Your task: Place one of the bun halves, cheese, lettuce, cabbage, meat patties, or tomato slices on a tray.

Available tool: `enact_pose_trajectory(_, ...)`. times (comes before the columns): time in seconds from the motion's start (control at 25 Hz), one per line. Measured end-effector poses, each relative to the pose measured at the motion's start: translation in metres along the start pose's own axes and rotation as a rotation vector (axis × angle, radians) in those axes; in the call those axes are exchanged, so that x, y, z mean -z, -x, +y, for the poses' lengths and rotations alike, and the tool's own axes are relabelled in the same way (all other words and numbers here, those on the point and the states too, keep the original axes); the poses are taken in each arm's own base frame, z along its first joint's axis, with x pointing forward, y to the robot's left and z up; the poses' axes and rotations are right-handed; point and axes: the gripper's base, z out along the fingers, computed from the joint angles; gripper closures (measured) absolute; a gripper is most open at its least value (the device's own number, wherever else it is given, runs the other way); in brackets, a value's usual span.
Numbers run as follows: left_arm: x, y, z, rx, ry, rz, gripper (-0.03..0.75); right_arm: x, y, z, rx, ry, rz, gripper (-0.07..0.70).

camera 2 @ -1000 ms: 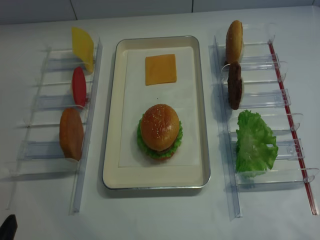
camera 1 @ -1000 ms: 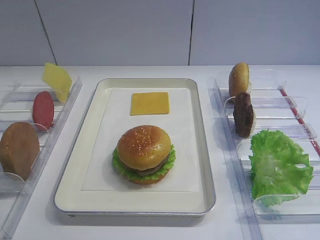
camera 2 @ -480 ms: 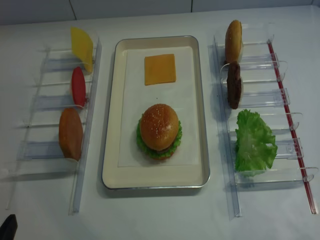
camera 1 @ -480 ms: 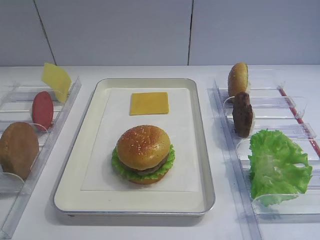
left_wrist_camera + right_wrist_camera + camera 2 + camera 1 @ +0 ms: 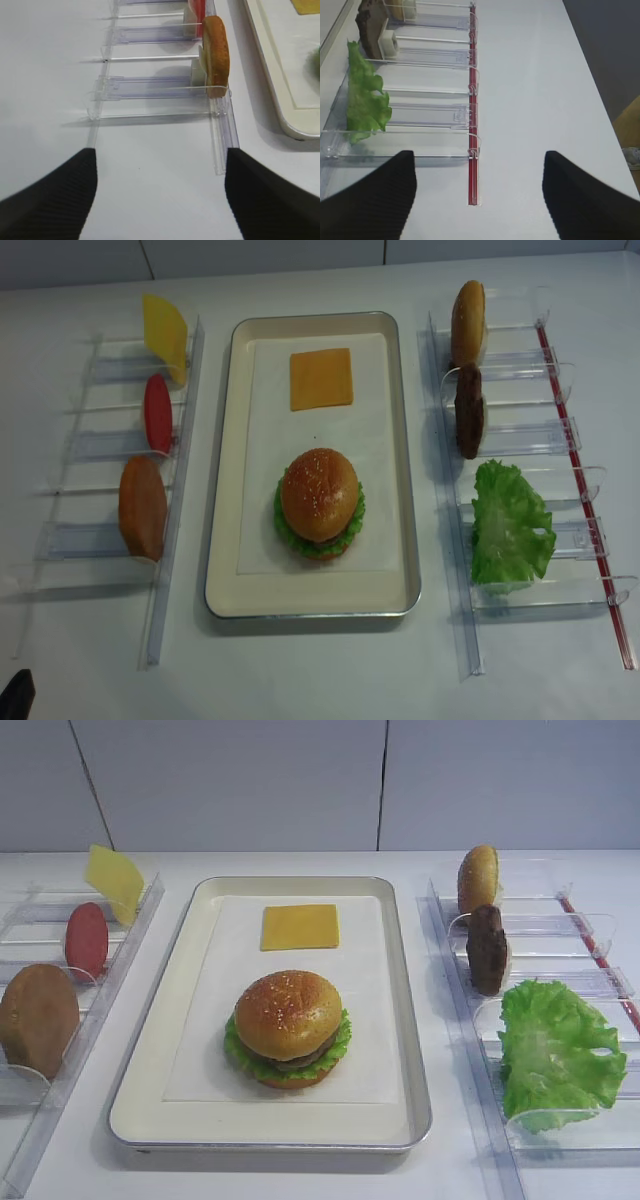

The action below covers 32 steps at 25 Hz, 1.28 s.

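The sesame bun top (image 5: pixel 288 1011) caps a stacked burger on the tray (image 5: pixel 150 1115), orange cheese (image 5: pixel 299 926) behind it. Both grippers, right gripper (image 5: pixel 479 195) and left gripper (image 5: pixel 160 192), gape wide and empty; lettuce (image 5: pixel 365 97) sits in the rack (image 5: pixel 430 115) ahead-left of the right one.

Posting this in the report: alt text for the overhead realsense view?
A metal tray holds an assembled burger and an orange cheese slice. Clear racks on both sides hold a bun, tomato, cheese, patty and lettuce.
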Motion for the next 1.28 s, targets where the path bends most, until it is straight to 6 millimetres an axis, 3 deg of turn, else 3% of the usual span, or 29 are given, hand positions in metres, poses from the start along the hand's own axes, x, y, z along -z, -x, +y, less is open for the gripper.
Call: enact_pose_trajectory(1.28, 0.0, 0.0, 0.0, 0.0, 0.0, 0.0, 0.186, 0.0, 0.0, 0.0, -0.001, -0.001, 0.0, 0.116)
